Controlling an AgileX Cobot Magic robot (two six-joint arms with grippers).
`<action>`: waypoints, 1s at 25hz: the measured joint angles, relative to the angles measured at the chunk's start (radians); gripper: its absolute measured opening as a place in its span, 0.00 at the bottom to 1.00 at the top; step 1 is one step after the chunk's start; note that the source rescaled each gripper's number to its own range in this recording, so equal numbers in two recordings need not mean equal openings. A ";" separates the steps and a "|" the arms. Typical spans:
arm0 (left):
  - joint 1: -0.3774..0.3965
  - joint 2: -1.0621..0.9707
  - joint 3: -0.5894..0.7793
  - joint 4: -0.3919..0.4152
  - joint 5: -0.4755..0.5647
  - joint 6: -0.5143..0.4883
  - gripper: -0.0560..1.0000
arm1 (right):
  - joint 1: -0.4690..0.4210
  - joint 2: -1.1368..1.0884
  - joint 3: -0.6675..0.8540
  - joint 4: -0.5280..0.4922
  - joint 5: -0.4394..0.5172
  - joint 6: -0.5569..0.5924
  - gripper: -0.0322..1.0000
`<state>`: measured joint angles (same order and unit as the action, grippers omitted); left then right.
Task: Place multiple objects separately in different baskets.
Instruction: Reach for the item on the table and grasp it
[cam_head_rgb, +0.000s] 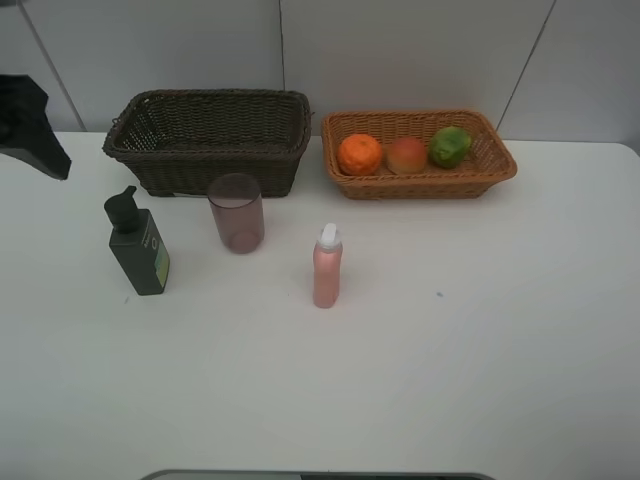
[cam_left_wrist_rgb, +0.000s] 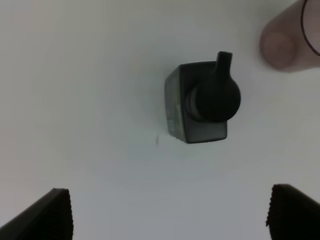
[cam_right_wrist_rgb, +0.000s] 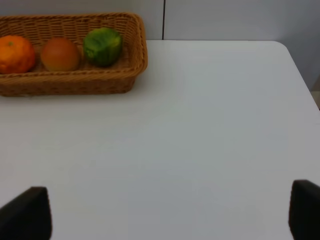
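Observation:
A deep dark brown basket (cam_head_rgb: 205, 172) stands at the back left with nothing showing inside. The shallower light basket (cam_head_rgb: 430, 186) to its right holds an orange (cam_head_rgb: 359, 153), a red-orange fruit (cam_head_rgb: 406, 155) and a green fruit (cam_head_rgb: 450, 146). In front stand a dark green pump bottle (cam_head_rgb: 138, 245), a pinkish-purple cup (cam_head_rgb: 236, 212) and a slim pink bottle (cam_head_rgb: 327, 266). My left gripper (cam_left_wrist_rgb: 170, 215) is open above the table, with the pump bottle (cam_left_wrist_rgb: 202, 102) beyond its fingertips. My right gripper (cam_right_wrist_rgb: 165, 215) is open over bare table, far from the light basket (cam_right_wrist_rgb: 75, 82).
A black part of the left arm (cam_head_rgb: 25, 125) shows at the left edge of the exterior view. The white table (cam_head_rgb: 450, 350) ends in a wall behind the baskets. The cup (cam_left_wrist_rgb: 287, 40) stands beside the pump bottle.

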<state>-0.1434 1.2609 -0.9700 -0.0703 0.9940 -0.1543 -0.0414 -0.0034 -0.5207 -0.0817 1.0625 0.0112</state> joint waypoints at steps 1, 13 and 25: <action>-0.020 0.049 -0.023 0.000 0.000 -0.022 1.00 | 0.000 0.000 0.000 0.000 0.000 0.000 1.00; -0.129 0.326 -0.102 0.091 -0.021 -0.205 1.00 | 0.000 0.000 0.000 0.000 0.000 0.000 1.00; -0.168 0.465 -0.102 0.100 -0.188 -0.230 1.00 | 0.000 0.000 0.000 0.000 0.000 0.000 1.00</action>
<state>-0.3118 1.7257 -1.0723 0.0300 0.8061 -0.3841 -0.0414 -0.0034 -0.5207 -0.0817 1.0625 0.0112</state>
